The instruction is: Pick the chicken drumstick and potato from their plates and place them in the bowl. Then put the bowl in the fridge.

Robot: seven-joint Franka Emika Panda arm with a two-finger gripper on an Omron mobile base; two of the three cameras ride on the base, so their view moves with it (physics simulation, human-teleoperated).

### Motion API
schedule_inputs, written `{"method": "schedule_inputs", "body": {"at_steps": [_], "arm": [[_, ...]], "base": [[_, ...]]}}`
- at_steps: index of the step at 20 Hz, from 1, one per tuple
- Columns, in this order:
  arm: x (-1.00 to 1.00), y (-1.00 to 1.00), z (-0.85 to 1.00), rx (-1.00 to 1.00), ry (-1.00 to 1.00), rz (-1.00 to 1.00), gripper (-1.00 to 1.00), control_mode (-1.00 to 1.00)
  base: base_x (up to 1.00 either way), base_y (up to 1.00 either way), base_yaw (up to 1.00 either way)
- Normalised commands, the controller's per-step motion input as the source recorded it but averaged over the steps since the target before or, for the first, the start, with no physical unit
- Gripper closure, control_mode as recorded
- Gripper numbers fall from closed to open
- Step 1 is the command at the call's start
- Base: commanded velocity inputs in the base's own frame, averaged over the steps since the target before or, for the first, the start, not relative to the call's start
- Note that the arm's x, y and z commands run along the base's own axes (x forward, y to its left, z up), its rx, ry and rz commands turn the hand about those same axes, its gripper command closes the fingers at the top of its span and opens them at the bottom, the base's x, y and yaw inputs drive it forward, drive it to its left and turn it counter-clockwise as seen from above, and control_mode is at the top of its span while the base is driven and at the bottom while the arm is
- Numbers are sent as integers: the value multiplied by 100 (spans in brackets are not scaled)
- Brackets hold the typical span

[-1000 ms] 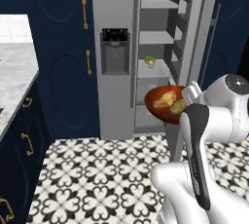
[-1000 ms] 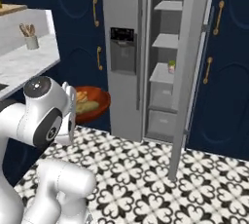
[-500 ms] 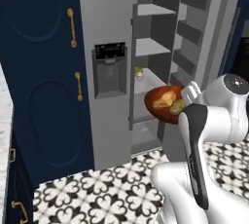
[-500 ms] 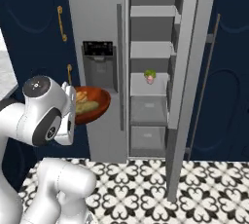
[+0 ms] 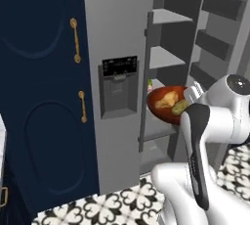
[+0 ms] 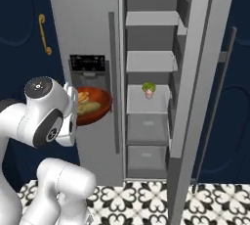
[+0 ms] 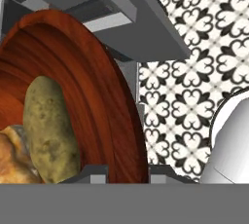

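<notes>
Fridge (image 6: 93, 28) comes first, tall and grey, with one door swung open and pale shelves showing inside. Up in the air, near the open side, the bowl (image 5: 168, 104) has its rim pinched tight in the closed gripper (image 7: 127, 173), with the potato (image 7: 51, 130) and the chicken drumstick (image 7: 12, 157) lying together inside it. Both foods are in, so the last step is in hand, and I think the next move is to slide the bowl level onto a bare shelf and then let go.

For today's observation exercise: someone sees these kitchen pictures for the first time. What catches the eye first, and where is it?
The glossy reddish-brown bowl, held up by the claw beside the open fridge, stands out first. Inside it lie the potato and the chicken drumstick. A small green-topped item sits alone on a middle fridge shelf.
</notes>
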Motion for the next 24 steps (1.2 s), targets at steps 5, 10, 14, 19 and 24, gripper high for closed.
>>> {"method": "schedule_inputs", "body": {"at_steps": [5, 10, 14, 19, 24], "arm": [[0, 0, 0, 0, 0, 0, 100, 100], [0, 0, 0, 0, 0, 0, 100, 100], [0, 0, 0, 0, 0, 0, 100, 100], [0, 0, 0, 0, 0, 0, 100, 100], [0, 0, 0, 0, 0, 0, 100, 100]], "base": [[52, -52, 0], [43, -19, -1], [53, -2, -7], [46, -39, -8], [64, -16, -25]]}}
